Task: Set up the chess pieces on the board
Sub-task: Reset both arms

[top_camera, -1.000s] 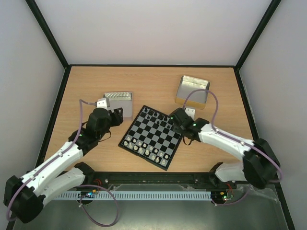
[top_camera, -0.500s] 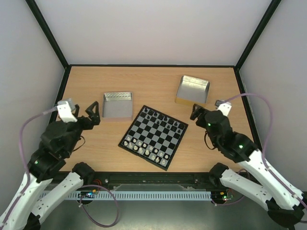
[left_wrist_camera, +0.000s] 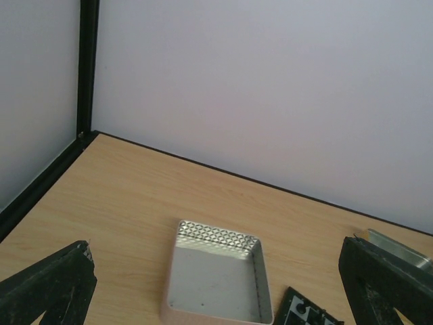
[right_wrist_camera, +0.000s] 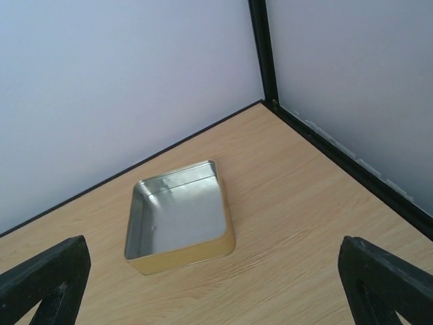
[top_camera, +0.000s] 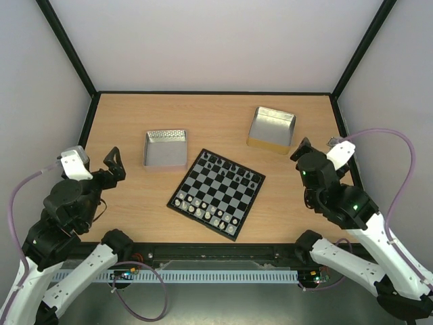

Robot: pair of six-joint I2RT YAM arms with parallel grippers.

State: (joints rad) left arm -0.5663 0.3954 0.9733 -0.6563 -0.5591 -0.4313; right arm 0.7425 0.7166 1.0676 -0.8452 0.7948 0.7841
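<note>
The board (top_camera: 218,191) lies tilted in the middle of the table. The black chess pieces (top_camera: 230,167) stand in rows along its far right side. Pale pieces (top_camera: 206,210) stand along its near left side. My left gripper (top_camera: 115,166) is open and empty, raised well left of the board. My right gripper (top_camera: 301,149) is open and empty, raised to the right of the board. In the left wrist view the gripper (left_wrist_camera: 216,247) is open, with its fingers (left_wrist_camera: 54,288) wide apart, and one board corner (left_wrist_camera: 308,314) shows. The right wrist view shows its gripper (right_wrist_camera: 213,242) open and no board.
A silver metal tray (top_camera: 166,149) sits left of the board's far corner and looks empty in the left wrist view (left_wrist_camera: 216,281). A gold-sided tray (top_camera: 272,126) sits at the far right, empty in the right wrist view (right_wrist_camera: 179,217). Black frame rails edge the table.
Both arms have pulled back and up from the board. The left gripper went from beside the silver tray out to the left. The right gripper went from the board's right edge out to the right.
</note>
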